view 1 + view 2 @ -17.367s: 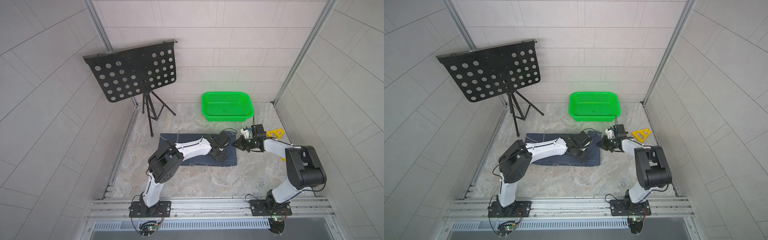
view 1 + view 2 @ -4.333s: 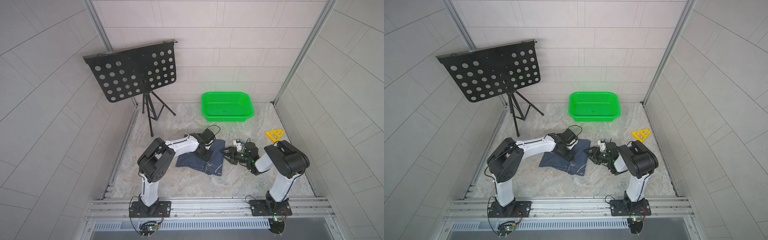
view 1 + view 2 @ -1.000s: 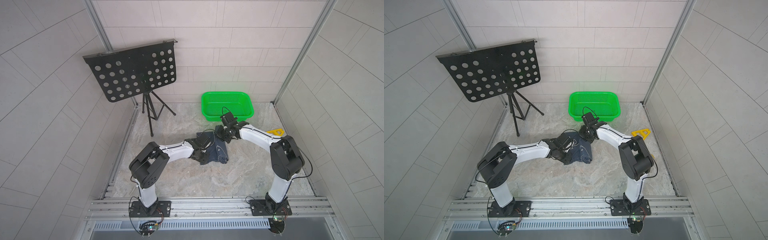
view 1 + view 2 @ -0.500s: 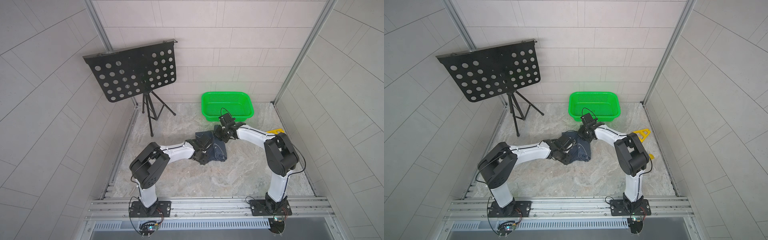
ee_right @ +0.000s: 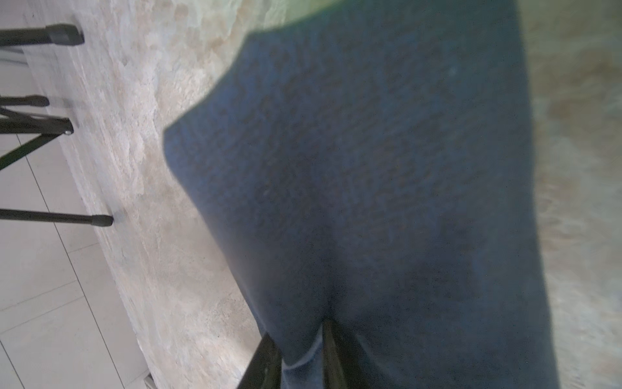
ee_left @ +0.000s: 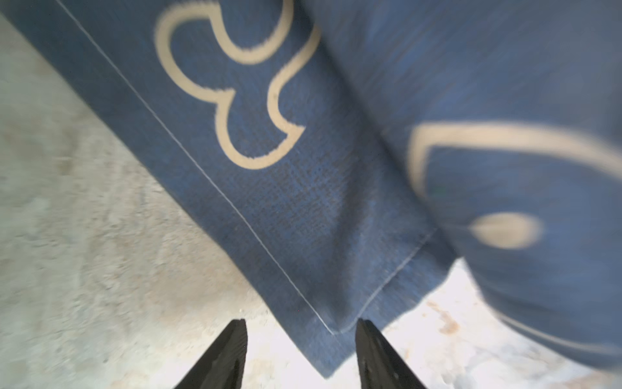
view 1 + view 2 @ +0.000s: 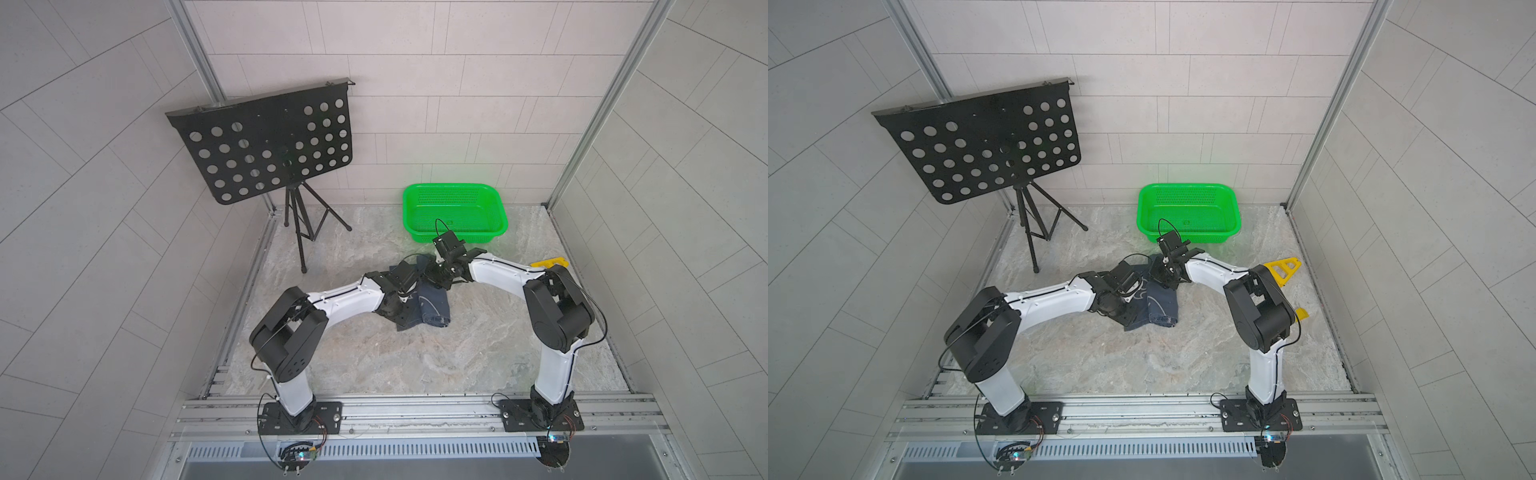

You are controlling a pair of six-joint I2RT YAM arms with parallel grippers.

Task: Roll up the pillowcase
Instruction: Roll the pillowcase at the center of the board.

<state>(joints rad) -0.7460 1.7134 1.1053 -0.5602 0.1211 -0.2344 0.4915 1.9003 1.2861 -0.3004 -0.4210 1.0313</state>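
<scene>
Dark navy denim-like pillowcase (image 7: 434,307) with pale outline drawings lies bunched at the centre of the grey marble-patterned table (image 7: 415,365). One side is bulged into a loose roll, and a flap rises at its 12 o'clock end.

Left gripper (image 6: 299,353): jaws well apart. The stitched corner of the cloth lies between them, unclamped.

Right gripper (image 5: 296,331): jaws nearly together, nipping a fold of the raised flap.

Green perforated plastic basket (image 7: 455,212) sits at 1 o'clock of the cloth. Black perforated music stand (image 7: 266,145) stands at 10 o'clock.

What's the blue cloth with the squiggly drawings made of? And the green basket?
The pillowcase looks like matte woven cotton or denim: crisscross threads and a stitched hem show. The green basket looks like bright moulded plastic, full of tiny holes.
</scene>
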